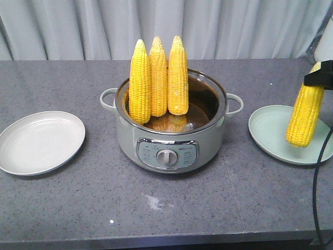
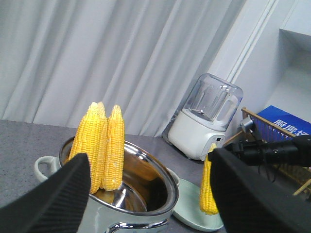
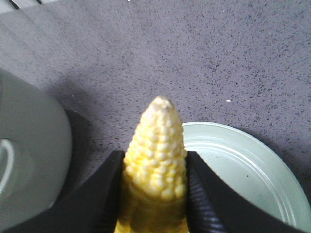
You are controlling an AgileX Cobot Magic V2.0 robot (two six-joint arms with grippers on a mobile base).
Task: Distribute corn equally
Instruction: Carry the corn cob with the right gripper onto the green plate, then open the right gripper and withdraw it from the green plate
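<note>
The held cob [image 1: 305, 112] hangs to the right of the electric cooking pot [image 1: 208, 140], over the pale green plate [image 1: 268, 130]. Its long axis is near upright, leaning a little, and its lower end is close above the plate. I cannot tell whether it touches. The right gripper [image 3: 154, 156] is clamped on it from both sides near the upper end, and the tapered tip juts past the fingers. To rest flat, the cob would need lowering and tipping onto its side, I judge.

The other three cobs [image 1: 156, 80] stand in the pot, propped against its left rim with their tips up.

Left of the pot lies the off-white plate [image 1: 41, 140], with no corn on it. The left gripper [image 2: 148, 158] is on that side, jaws spread wide around nothing and facing the standing cobs. That arm looks better placed to take them.
</note>
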